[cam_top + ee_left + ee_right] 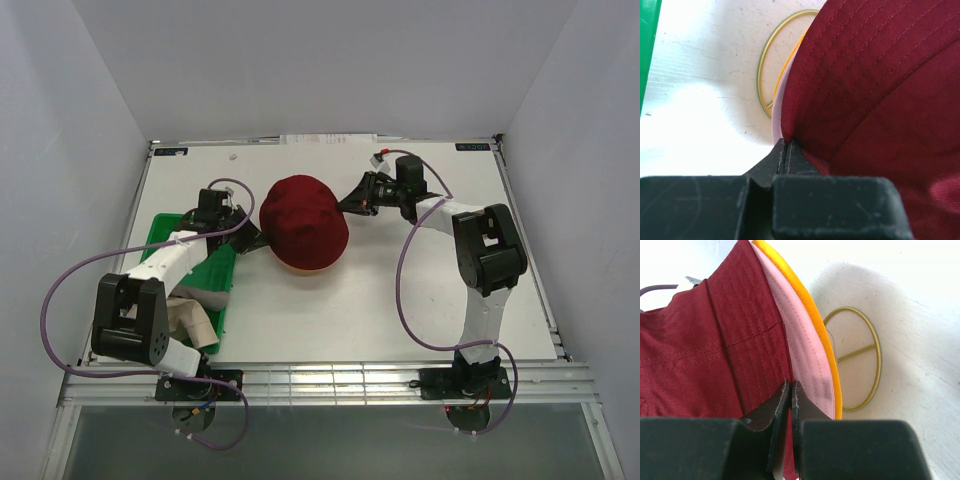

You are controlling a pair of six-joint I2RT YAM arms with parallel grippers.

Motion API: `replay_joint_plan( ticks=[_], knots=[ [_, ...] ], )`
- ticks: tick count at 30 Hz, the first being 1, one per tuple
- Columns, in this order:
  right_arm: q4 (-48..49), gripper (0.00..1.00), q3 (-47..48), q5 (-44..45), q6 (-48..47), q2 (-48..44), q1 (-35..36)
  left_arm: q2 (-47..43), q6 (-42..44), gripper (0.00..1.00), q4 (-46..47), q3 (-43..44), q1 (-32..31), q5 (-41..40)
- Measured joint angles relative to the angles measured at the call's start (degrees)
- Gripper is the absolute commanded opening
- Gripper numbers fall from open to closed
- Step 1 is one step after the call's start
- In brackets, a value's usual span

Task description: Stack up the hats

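While both claws close on opposite sides of its brim, the dark red hat sits domed in the middle of the white table. The left gripper has its two black fingers pressed together, with the edge of the red brim pinched at their tips. Just beyond those tips and slightly to their left, a thin edge of the pale pink hat peeks out from under the red one. Past that, a loop of the gold wire frame lies on the table.

The right gripper is nearly closed too, with a sliver of red fabric caught between its fingers. Immediately to the right of its tips the pink brim shows, then the brim of the yellow-orange hat beneath it, all three nested together. Farther right of this claw, another gold wire loop rests on the table.

Behind the left claw, under that arm, a green tray holds a grey hat and a beige hat, well apart from the stack.
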Motion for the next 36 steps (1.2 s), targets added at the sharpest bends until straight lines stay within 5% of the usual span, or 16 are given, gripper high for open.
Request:
replay_joint_plan(
  ticks=[6, 12, 17, 28, 36],
  knots=[
    [-1.0, 0.08, 0.2, -0.1, -0.8, -0.1, -0.1, -0.3, 0.5, 0.02, -0.9, 0.4, 0.0, -0.1],
    [-6.5, 0.20, 2.5, 1.0, -3.2, -0.5, -0.2, -0.3, 3.3, 0.34, -6.0, 4.0, 0.0, -1.8],
    [-11.9, 0.37, 4.2, 3.0, -4.9, -0.7, -0.9, -0.4, 5.3, 0.48, -10.2, 6.8, 0.0, -3.2],
    [-17.1, 0.57, 4.7, 4.7, -5.9, -4.3, -2.1, -5.6, 7.4, 0.52, -18.6, 13.0, 0.0, -7.7],
    [-18.8, 0.60, 2.3, 5.5, -6.6, -13.7, -4.0, -17.1, 2.2, 0.54, -32.9, 17.8, 0.0, -26.6]
  ],
)
